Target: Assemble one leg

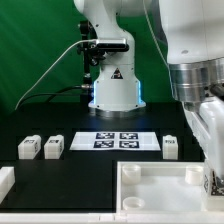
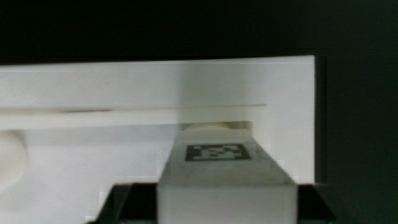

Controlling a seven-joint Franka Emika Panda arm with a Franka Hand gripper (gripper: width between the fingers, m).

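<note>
My gripper (image 2: 222, 206) is shut on a leg (image 2: 221, 160), a small white block with a black-and-white tag facing the wrist camera. Dark fingers (image 2: 135, 202) flank both its sides. Its far end is at the large white tray-like panel (image 2: 107, 92); whether they touch I cannot tell. In the exterior view the gripper (image 1: 209, 178) hangs at the right edge over the panel's (image 1: 150, 178) right part, and the held leg's tag (image 1: 210, 184) just shows. Three more legs lie on the black table: two on the exterior view's left (image 1: 29, 147) (image 1: 53, 146) and one on its right (image 1: 170, 147).
The marker board (image 1: 115, 140) lies flat mid-table behind the panel. The robot base (image 1: 113, 85) stands at the back centre, with cables running to the exterior view's left. A white piece (image 1: 5, 180) shows at the left edge. The arm's links fill the upper right.
</note>
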